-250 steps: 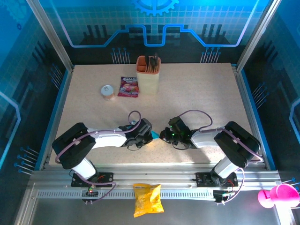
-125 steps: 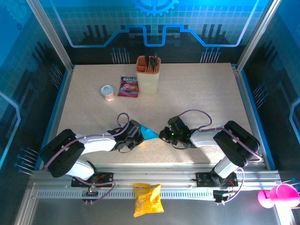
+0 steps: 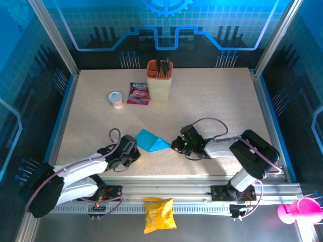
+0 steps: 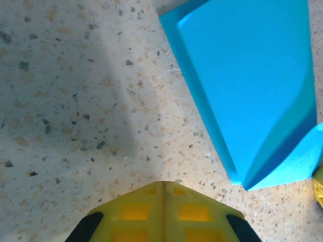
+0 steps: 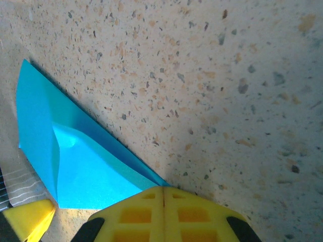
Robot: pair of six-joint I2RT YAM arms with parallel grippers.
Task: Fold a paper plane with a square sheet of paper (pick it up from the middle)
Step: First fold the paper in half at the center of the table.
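Observation:
The square sheet of paper (image 3: 151,141) lies folded into a bright-blue pointed wedge on the speckled table, between my two grippers. In the left wrist view the paper (image 4: 247,85) sits up and to the right, apart from my left gripper (image 4: 164,184), whose yellow fingers are pressed together on nothing. In the top view the left gripper (image 3: 136,151) rests just left of the wedge. My right gripper (image 3: 175,146) sits at the wedge's right tip. In the right wrist view, the paper (image 5: 75,166) narrows to a point that runs under the shut right gripper (image 5: 164,189).
A beige cup (image 3: 159,83) holding dark sticks stands at the back, with a pink-purple packet (image 3: 138,93) and a small round tub (image 3: 116,99) to its left. A yellow snack bag (image 3: 159,214) lies on the front rail. A pink object (image 3: 298,209) sits outside at bottom right.
My left arm has drawn back to the left and toward the near edge, coming off the paper and uncovering the blue wedge. The right arm has stayed put.

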